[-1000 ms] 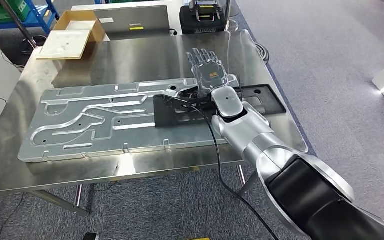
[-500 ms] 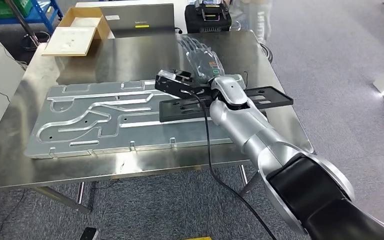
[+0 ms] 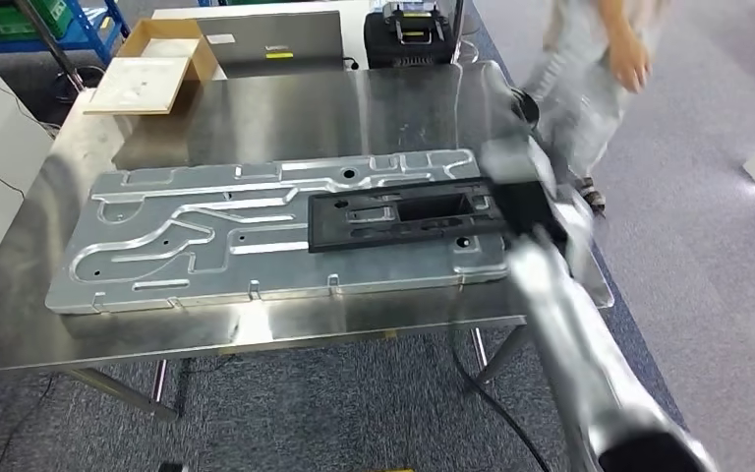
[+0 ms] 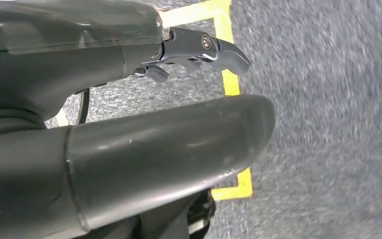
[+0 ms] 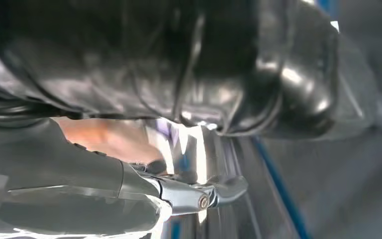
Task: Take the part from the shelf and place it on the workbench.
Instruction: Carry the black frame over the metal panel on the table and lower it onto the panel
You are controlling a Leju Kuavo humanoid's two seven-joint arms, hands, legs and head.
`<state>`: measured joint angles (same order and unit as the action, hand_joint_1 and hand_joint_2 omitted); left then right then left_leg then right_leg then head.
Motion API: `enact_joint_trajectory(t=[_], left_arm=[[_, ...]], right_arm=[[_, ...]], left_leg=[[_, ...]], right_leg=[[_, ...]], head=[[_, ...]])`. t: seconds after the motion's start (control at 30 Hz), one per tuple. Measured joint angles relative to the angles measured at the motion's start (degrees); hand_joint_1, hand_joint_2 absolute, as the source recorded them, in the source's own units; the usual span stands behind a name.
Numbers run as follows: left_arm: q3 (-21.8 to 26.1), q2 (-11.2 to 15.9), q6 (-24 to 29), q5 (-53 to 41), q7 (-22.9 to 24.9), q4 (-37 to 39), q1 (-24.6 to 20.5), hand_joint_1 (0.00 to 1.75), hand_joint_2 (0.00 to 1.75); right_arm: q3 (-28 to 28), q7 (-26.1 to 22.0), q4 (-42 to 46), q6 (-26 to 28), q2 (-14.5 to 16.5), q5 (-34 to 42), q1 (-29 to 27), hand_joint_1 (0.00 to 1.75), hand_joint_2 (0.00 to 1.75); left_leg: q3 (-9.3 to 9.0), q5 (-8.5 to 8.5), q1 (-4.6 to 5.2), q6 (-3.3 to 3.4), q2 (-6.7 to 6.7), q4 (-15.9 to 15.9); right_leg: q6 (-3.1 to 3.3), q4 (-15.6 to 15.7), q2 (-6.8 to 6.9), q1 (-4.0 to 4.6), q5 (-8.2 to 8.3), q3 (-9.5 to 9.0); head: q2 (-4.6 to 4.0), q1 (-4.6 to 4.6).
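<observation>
Black part is down on the big aluminium plate

So the part (image 3: 408,213) is a long flat black frame, matte, with rectangular cutouts and a few small holes along it. It lies flat on the right half of the machined aluminium plate (image 3: 197,236), its right end hidden behind my blurred right arm. Just one black part, one plate, and the plate sits on the steel workbench (image 3: 285,113).

My right hand (image 3: 541,197) is a smear near the plate's right end, but it's open. My left hand (image 4: 129,124) hangs over grey floor, fingers loose, holding nothing.

Beyond the plate: one cardboard box (image 3: 152,71), one laptop (image 3: 270,41), one person (image 3: 600,69) off to the right
</observation>
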<state>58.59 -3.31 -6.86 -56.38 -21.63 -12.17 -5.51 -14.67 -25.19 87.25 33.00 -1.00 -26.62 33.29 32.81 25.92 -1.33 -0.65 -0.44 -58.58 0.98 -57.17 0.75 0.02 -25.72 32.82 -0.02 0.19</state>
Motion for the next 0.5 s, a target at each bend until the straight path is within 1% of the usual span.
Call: enact_joint_trajectory(t=[0.03,0.1,0.13,0.17,0.2,0.27,0.3,0.33,0.37,0.4,0.43,0.47,0.5], left_arm=[[0.4,0.0,0.0,0.5,-0.8,0.0,0.7,0.00,0.00],[1.3,0.1,0.1,1.2,-2.0,0.0,1.7,0.00,0.00],[1.7,0.2,0.1,1.6,-2.5,0.0,2.0,0.00,0.00],[2.1,0.3,0.2,1.9,-2.9,0.0,2.3,0.00,0.00],[2.5,0.5,0.4,2.2,-3.2,0.0,2.4,0.00,0.00],[3.4,0.8,0.5,2.7,-3.5,0.0,2.5,0.00,0.00],[3.8,0.9,0.6,2.9,-3.6,0.0,2.5,0.00,0.00],[4.2,1.0,0.6,3.1,-3.7,0.0,2.5,0.00,0.00],[4.5,1.1,0.7,3.3,-3.8,0.0,2.6,0.00,0.00],[4.9,1.2,0.8,3.4,-3.9,0.0,2.6,0.00,0.00],[5.2,1.2,0.9,3.6,-4.0,0.0,2.6,0.00,0.00],[5.5,1.2,1.1,3.7,-4.1,0.0,2.6,0.00,0.00],[5.8,1.2,1.2,3.7,-4.1,0.0,2.6,0.00,0.00]], right_arm=[[1.9,-2.8,5.7,2.3,-1.3,-0.9,-6.1,0.00,0.00],[6.2,-8.5,15.7,5.3,-2.6,-3.4,-18.3,0.00,0.00],[8.8,-10.9,20.3,6.0,-2.7,-4.8,-24.4,0.00,0.00],[11.5,-12.7,24.4,6.3,-2.6,-5.9,-30.0,0.00,0.00],[14.4,-13.8,28.0,6.4,-2.3,-6.8,-35.2,0.00,0.00],[19.5,-14.5,33.0,6.4,-1.2,-7.6,-44.0,0.00,0.00],[21.8,-14.6,34.5,6.4,-0.4,-7.6,-47.6,0.00,0.00],[24.0,-14.6,35.2,6.3,0.7,-7.2,-50.7,0.00,0.00],[26.2,-14.6,35.5,6.1,2.0,-6.8,-53.2,0.00,0.00],[28.4,-14.7,35.6,5.4,3.5,-6.2,-55.1,0.00,0.00],[30.8,-14.7,35.5,4.2,5.0,-5.8,-56.5,0.00,0.00],[33.4,-14.7,35.1,2.3,6.5,-5.7,-57.2,0.00,0.00],[36.2,-14.7,34.4,0.1,8.0,-6.0,-57.4,0.00,0.00]], left_leg=[[-0.71,0.17,0.08,0.29,-0.09,1.2],[-1.00,0.46,0.17,1.06,-0.20,1.5],[-1.18,0.44,0.11,1.43,-0.26,1.8],[-1.36,0.39,0.03,1.83,-0.27,2.0],[-1.51,0.29,-0.06,2.19,-0.21,2.2],[-1.50,0.21,-0.02,2.60,0.04,2.2],[-1.44,0.18,0.02,2.66,0.16,2.2],[-1.34,0.16,0.05,2.68,0.26,2.1],[-1.24,0.14,0.06,2.66,0.32,2.1],[-1.14,0.12,0.07,2.61,0.38,2.0],[-1.08,0.06,0.07,2.51,0.42,1.9],[-1.03,0.02,0.16,2.27,0.46,1.8],[-1.00,-0.06,0.24,1.97,0.51,1.7]], right_leg=[[-0.31,0.0,0.05,0.13,-0.13,-0.04],[-0.93,0.1,0.14,0.21,-0.30,-0.21],[-1.24,-0.2,0.07,0.11,-0.74,-0.32],[-1.56,-1.2,-0.08,-0.02,-1.72,-0.01],[-1.84,-3.5,-0.27,-0.16,-3.35,0.90],[-2.28,-11.0,-0.59,-0.39,-7.71,4.28],[-2.45,-14.4,-0.62,-0.48,-9.27,5.83],[-2.56,-16.2,-0.64,-0.59,-9.79,6.50],[-2.61,-15.7,-0.64,-0.70,-9.14,5.99],[-2.59,-13.0,-0.63,-0.82,-7.65,4.27],[-2.48,-8.8,-0.61,-0.91,-5.93,1.71],[-2.28,-4.8,-0.61,-0.81,-4.49,-0.66],[-2.00,-1.8,-0.64,-0.69,-3.51,-2.33]], head=[[0.00,0.00],[0.00,-0.01],[0.00,0.01],[0.00,0.01],[0.00,0.01],[0.00,0.02],[0.00,0.03],[0.00,0.02],[0.00,0.02],[0.00,0.02],[0.00,0.02],[0.00,0.02],[0.00,0.02]])
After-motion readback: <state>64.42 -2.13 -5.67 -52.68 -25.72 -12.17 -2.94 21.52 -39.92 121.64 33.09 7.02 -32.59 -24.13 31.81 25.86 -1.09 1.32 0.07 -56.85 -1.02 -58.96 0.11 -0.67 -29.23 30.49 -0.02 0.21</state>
